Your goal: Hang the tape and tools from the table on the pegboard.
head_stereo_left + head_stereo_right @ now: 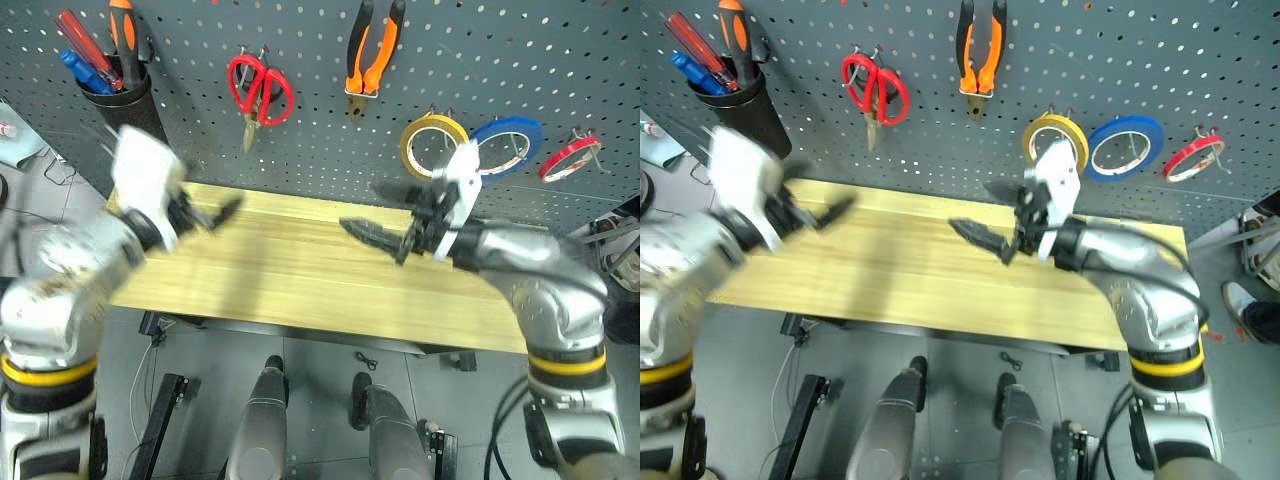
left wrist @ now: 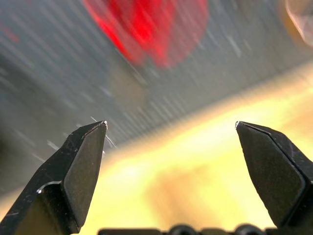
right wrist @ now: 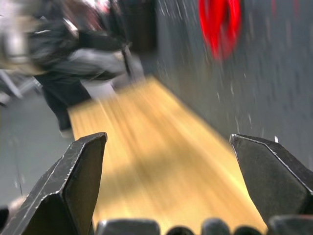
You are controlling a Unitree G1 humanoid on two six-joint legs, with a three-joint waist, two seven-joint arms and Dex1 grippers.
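Observation:
On the pegboard [image 1: 320, 140] hang the red-handled scissors [image 1: 260, 90], the orange-and-black pliers [image 1: 375, 45] and the blue tape [image 1: 507, 143]. An orange-and-black screwdriver [image 1: 122, 30] stands in a black cup [image 1: 125, 95] at the board's left. Both arms hover over the wooden table [image 1: 300, 275]. My left gripper [image 1: 215, 213] is open over its left end, with nothing between its fingers [image 2: 85, 166]. My right gripper [image 1: 375, 212] is open and empty too, over the table's right half and pointing left. Its wrist view shows the scissors [image 3: 220, 24] as a red blur.
A yellow roll [image 1: 433, 145] hangs left of the blue tape and a red roll [image 1: 570, 157] to its right. The black cup also holds red and blue screwdrivers [image 1: 80, 50]. Grey floor lies in front of the table's near edge.

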